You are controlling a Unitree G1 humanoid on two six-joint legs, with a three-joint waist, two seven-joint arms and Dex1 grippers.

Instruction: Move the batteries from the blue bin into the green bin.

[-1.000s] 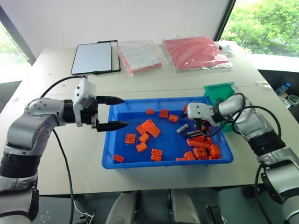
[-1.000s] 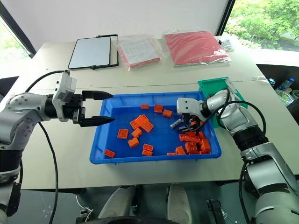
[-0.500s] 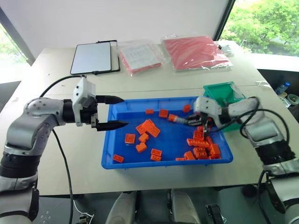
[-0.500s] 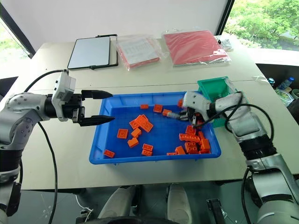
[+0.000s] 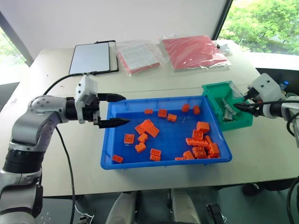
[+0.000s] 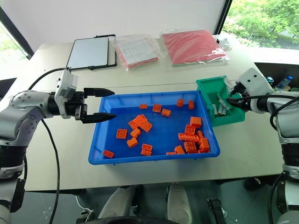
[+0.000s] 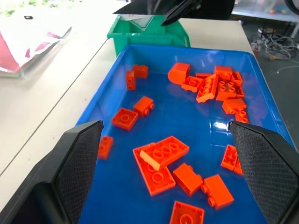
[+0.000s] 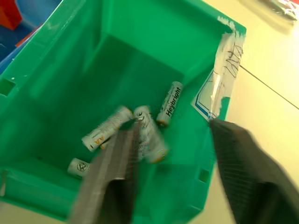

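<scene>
Right gripper (image 8: 168, 172) is seen over the green bin (image 5: 211, 93), fingers spread apart with nothing gripped between them; left gripper (image 5: 117, 110) is held level over the far-left rim of the blue bin (image 5: 140, 161), fingers wide and empty. Batteries (image 8: 140, 128) are found inside the green bin: several silver-grey cylinders with printed labels, lying loose and crossed on the bin floor, one of them blurred in the right wrist view as if tumbling, so it is judged to be just dropping in. No battery can be made out in the blue bin; what is visible there is orange bricks (image 5: 198, 142), scattered in the middle and heaped toward the right end, so the transfer is judged done or nearly done, though a battery hidden under the heap cannot be ruled out. Risks from here: a battery bouncing off the others and rolling out over the sloped cut-away front, since smooth cylinders roll easily; the light bin being nudged along the bench (image 5: 56, 70) if a finger catches its rim on withdrawal; a leftover battery being missed under the bricks, or a brick being picked up in its place.
</scene>
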